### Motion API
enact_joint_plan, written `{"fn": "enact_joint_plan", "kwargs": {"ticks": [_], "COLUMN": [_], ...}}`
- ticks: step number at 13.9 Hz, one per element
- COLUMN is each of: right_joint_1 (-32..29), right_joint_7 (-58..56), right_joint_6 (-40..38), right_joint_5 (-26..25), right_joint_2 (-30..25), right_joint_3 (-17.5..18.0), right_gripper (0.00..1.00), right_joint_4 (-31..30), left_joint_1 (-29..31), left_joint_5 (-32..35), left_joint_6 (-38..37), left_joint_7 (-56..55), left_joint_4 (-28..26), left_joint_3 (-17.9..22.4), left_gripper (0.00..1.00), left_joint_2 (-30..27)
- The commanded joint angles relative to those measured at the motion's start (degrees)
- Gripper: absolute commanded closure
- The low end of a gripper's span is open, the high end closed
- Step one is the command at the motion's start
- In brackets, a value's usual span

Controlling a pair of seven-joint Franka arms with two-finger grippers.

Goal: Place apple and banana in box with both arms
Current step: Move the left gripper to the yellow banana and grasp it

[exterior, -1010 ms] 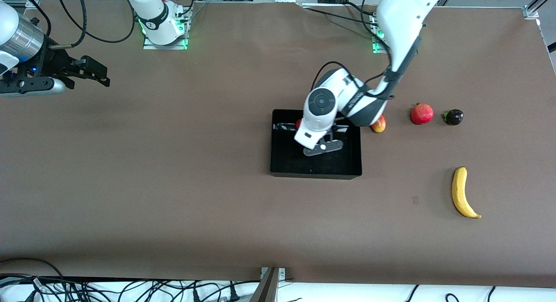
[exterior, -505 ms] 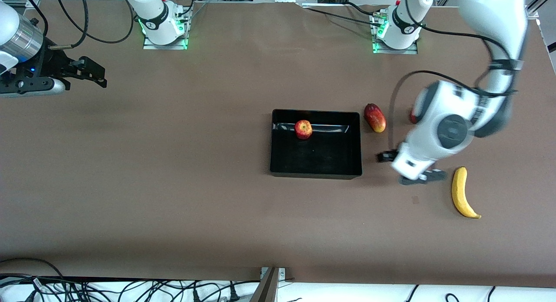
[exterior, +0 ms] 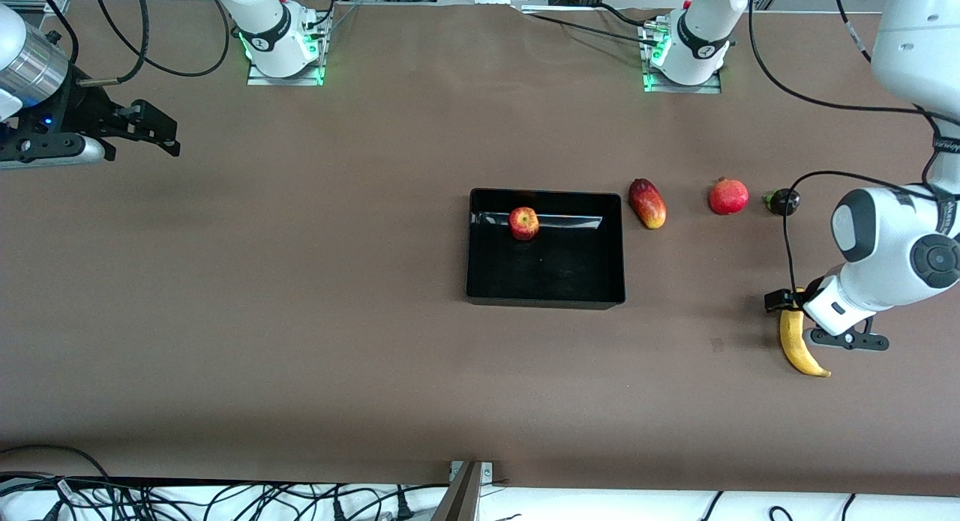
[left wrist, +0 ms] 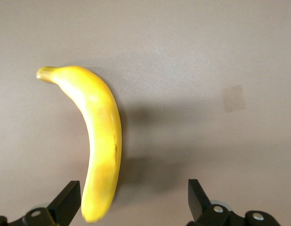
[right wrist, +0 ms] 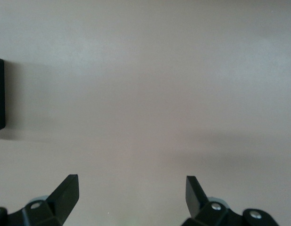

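The apple [exterior: 523, 223] lies in the black box [exterior: 570, 277], close to the wall farthest from the front camera. The banana [exterior: 796, 350] lies on the table toward the left arm's end, nearer to the front camera than the box. My left gripper [exterior: 787, 305] is open and empty, low over the banana's end that is farther from the camera. In the left wrist view the banana [left wrist: 105, 141] runs between the jaws, close to one finger [left wrist: 67, 200] of the left gripper [left wrist: 132, 190]. My right gripper [exterior: 169, 135] waits open and empty over the right arm's end of the table; it also shows in the right wrist view [right wrist: 131, 183].
An elongated red-and-yellow fruit [exterior: 647, 203] lies just outside the box toward the left arm's end. A round pinkish-red fruit [exterior: 728, 196] and a small dark purple fruit [exterior: 782, 202] lie in a row past it. Cables hang along the table's near edge.
My left gripper left the apple in the box and swung from over the box to over the banana. The right gripper has barely moved.
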Motion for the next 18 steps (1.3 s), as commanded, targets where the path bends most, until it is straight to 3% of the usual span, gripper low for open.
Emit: {"fn": "enact_joint_plan", "kwargs": {"ticks": [1, 5, 6, 7, 8, 13, 15, 18], "right_joint_1": [-0.84, -0.84, -0.84, -0.84, -0.84, -0.84, -0.84, -0.92], "right_joint_7": [-0.49, -0.4, -0.4, -0.4, -0.4, -0.4, -0.49, -0.49], "right_joint_6": [-0.78, -0.08, -0.08, -0.08, -0.17, -0.26, -0.52, -0.61], "right_joint_5": [-0.99, -1.17, -1.08, -1.08, -1.08, -1.08, -1.17, -2.04], "right_joint_2": [1.0, 1.09, 1.09, 1.09, 1.09, 1.09, 1.09, 1.09], "right_joint_3": [1.18, 1.18, 1.27, 1.27, 1.35, 1.36, 1.27, 1.09], "right_gripper": [0.0, 0.0, 0.0, 0.0, 0.0, 0.0, 0.0, 0.0], "right_joint_4": [2.2, 1.76, 1.84, 1.84, 1.85, 1.85, 1.76, 1.58], "left_joint_1": [0.25, 0.78, 0.78, 0.78, 0.87, 0.96, -0.35, -7.72], "left_joint_5": [4.23, 7.05, 7.05, 7.05, 7.14, 6.44, 5.48, 0.84], "left_joint_6": [2.99, 8.88, 9.41, 9.42, 9.42, 8.02, 0.15, -14.63], "left_joint_7": [2.21, 2.21, 2.13, 2.04, 2.04, 0.9, -3.12, -15.33], "left_joint_4": [0.48, 0.48, 0.48, 0.48, 0.48, -0.13, -0.23, 0.39], "left_joint_3": [0.21, 1.7, 1.7, 1.7, 1.7, 1.61, 0.48, -2.25], "left_gripper": [0.0, 0.03, 0.31, 0.7, 1.0, 1.0, 1.0, 1.0], "left_joint_2": [2.83, 6.17, 6.53, 6.62, 6.62, 4.26, 0.22, -6.46]}}
